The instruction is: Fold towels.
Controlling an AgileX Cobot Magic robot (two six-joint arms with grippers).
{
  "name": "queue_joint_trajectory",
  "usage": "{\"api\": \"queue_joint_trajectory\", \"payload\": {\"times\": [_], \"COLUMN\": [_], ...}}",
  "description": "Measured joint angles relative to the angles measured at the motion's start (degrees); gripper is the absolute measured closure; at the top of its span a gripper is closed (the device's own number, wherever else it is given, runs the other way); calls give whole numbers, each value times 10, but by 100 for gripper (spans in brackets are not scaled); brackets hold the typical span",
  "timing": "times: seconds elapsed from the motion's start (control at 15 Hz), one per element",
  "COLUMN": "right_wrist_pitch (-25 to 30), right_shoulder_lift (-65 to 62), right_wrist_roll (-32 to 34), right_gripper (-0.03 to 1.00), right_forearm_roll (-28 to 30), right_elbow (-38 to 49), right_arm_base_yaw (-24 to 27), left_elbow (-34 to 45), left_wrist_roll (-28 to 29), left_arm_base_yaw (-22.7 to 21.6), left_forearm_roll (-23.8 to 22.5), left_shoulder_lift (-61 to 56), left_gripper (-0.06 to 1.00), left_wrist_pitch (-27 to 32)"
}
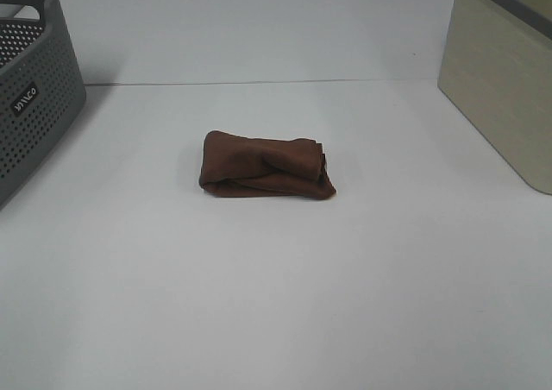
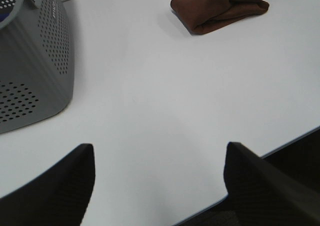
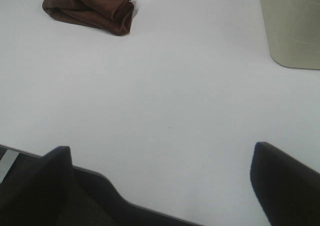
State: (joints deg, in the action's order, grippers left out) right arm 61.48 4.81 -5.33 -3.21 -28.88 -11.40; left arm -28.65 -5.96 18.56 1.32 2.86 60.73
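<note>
One dark reddish-brown terry towel (image 1: 266, 166) lies folded into a thick bundle on the white bench (image 1: 276, 304), well ahead of both hands and touched by neither. The left hand (image 2: 159, 178) hovers well above the bench's near edge with its fingers spread apart and nothing between them; a grey perforated plastic basket (image 2: 35, 71) stands near it. The right hand (image 3: 162, 178) likewise has its fingers wide apart and empty, with a beige bin (image 3: 292, 26) ahead of it.
</note>
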Motion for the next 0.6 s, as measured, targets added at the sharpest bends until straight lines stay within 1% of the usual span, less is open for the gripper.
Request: {"api": "queue_joint_trajectory", "payload": {"times": [0.27,0.6], "right_wrist_pitch": [0,0], "right_shoulder_lift": [0,0], "right_wrist_roll": [3,3], "right_gripper": [7,7], "right_forearm_roll": [-1,-1], "right_elbow": [0,0], "right_arm_base_yaw": [0,0], "left_elbow": [0,0], "left_wrist_roll": [-21,-23], "left_arm_base_yaw": [0,0], "left_forearm_roll": [15,23], "left_shoulder_lift": [0,0], "left_gripper": [25,25], "left_wrist_pitch": [-2,-2]}}
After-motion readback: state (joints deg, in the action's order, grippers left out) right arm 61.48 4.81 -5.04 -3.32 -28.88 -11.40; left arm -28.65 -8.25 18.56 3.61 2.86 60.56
